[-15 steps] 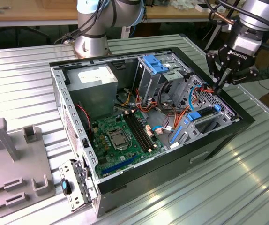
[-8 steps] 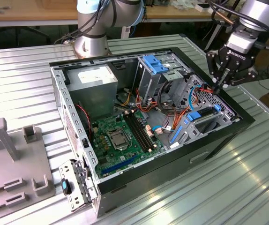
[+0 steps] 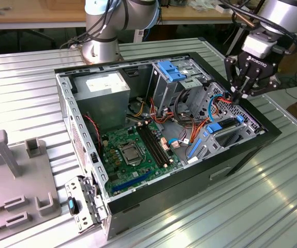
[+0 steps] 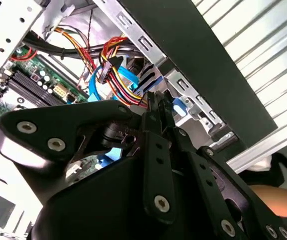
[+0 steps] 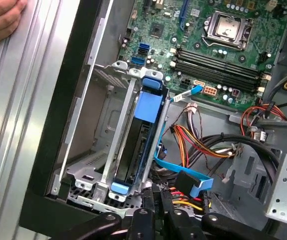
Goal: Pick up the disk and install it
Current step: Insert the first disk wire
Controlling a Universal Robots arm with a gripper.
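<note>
The disk, a dark body in blue carrier rails, stands on edge inside the metal drive cage at the end of the open computer case. In the exterior view the disk lies low in that cage on the exterior view's right. My gripper hovers just above the cage's far end, over the coloured power wires. Its black fingers stand close together, almost shut, with something small between them. In the second wrist view the gripper points at the blue data cable and wire bundle.
The motherboard fills the case floor, with the power supply at the back. A second drive cage with blue clips stands mid-case. A person's hand rests on the ribbed metal table. Grey fixtures sit at the exterior view's left.
</note>
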